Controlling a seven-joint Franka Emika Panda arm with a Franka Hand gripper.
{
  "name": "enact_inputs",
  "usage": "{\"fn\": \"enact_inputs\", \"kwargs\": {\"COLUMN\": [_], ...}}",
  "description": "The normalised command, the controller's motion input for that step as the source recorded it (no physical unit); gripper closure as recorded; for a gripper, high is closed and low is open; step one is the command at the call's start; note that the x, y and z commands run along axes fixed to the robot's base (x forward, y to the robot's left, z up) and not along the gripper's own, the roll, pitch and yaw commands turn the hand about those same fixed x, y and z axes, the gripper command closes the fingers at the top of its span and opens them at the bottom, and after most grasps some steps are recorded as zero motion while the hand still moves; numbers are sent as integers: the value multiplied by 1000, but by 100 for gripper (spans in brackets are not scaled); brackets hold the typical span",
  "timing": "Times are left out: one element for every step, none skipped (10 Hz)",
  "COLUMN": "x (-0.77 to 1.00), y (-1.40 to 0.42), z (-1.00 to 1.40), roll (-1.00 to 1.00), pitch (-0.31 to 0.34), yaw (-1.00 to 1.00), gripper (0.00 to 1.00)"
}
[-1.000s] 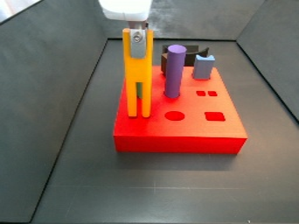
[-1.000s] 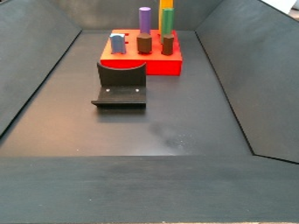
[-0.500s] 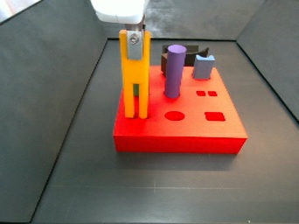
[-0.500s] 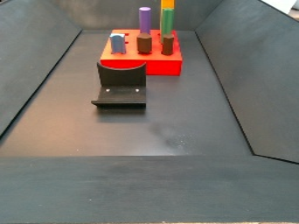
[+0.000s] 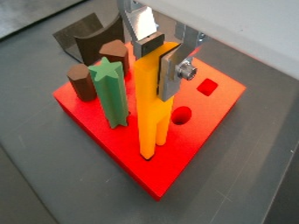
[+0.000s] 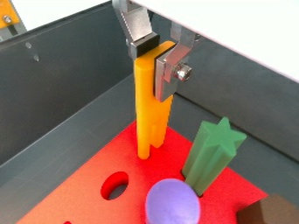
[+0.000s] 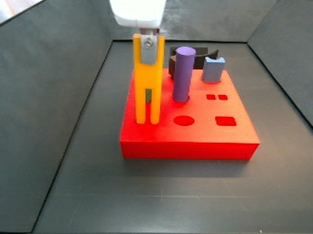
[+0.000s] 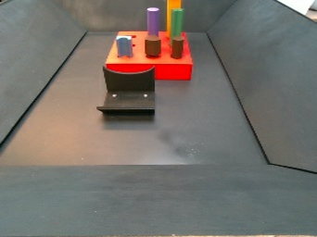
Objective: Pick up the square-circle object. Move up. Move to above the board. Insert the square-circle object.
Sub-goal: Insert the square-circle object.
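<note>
- The gripper (image 7: 146, 38) hangs over the near-left corner of the board (image 7: 189, 137), its silver fingers (image 5: 172, 72) pinching the top of the square-circle object (image 7: 145, 82).
- The bar stands upright, and both wrist views show its two prongs (image 6: 149, 144) down at the board's red top; whether they sit inside a hole cannot be told.
- Against the side view half a second back, the bar and gripper sit a little to the right and slightly lower, close to where they were a full second ago.
- The purple cylinder (image 7: 182, 75) stands just right of the bar in a side view, apart from it, unmoved.
- The green star peg (image 5: 111, 90) rises beside the bar in a wrist view.
- The fixture (image 8: 129, 91) rests on the floor in front of the board, unchanged.
</note>
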Motion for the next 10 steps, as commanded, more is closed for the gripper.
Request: {"fn": "enact_inputs", "kwargs": {"x": [103,0,-126,-146,-109,0,20,149,280,314], "y": [-89,-231,-349,-294,-149,-183,-20,-154,-229,-154], "z": [-289,-331,-211,-66,-66,-14,-77,-146,-166,-71], "roll": [84,121,196,227,153,227,166,319,500,500], "pitch": [0,0,0,-37,-66,-31,0,0,107,153], "yaw": [-86,0,17,89,97,106,77,31,51,49], "gripper": [100,100,100,100,100,100,100,100,100,100]}}
